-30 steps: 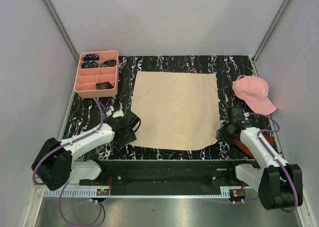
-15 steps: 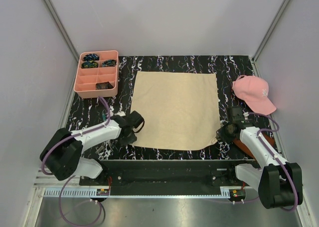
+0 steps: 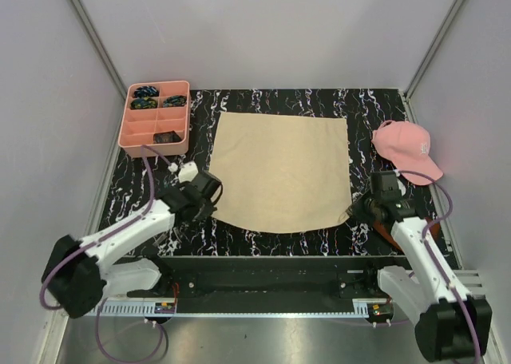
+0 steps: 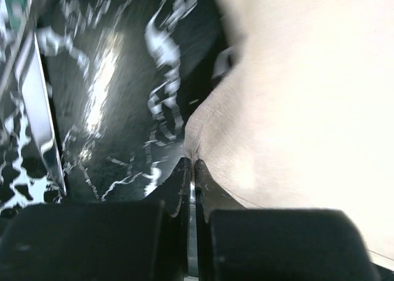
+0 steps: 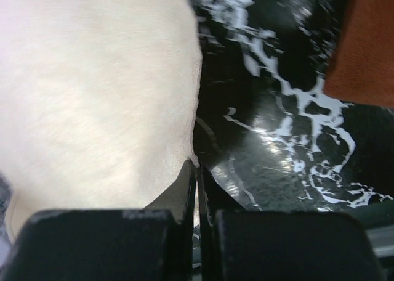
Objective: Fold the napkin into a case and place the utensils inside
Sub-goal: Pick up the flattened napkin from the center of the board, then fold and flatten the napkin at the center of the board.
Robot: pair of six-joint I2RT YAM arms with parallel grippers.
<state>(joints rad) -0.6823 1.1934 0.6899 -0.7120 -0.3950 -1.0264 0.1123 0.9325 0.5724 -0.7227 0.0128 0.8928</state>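
The marbled bench [image 3: 263, 100] carries the napkin [image 3: 279, 168], spread open and not yet folded. The pink cap [image 3: 407, 148] lies right of the napkin, and the pink tray [image 3: 156, 118] sits beyond its far-left corner. The left tool [image 4: 192, 167] is clenched on the napkin's near-left corner, the right tool [image 5: 196, 167] on its near-right corner. Every fold remains, I judge, and metal utensils show left of the napkin.

We are seeing a pink tray [image 3: 140, 129] sitting at the back left of the black tabletop [image 3: 279, 100], holding small dark things [image 3: 145, 92], and a pink cap [image 3: 403, 147] lying at the right.
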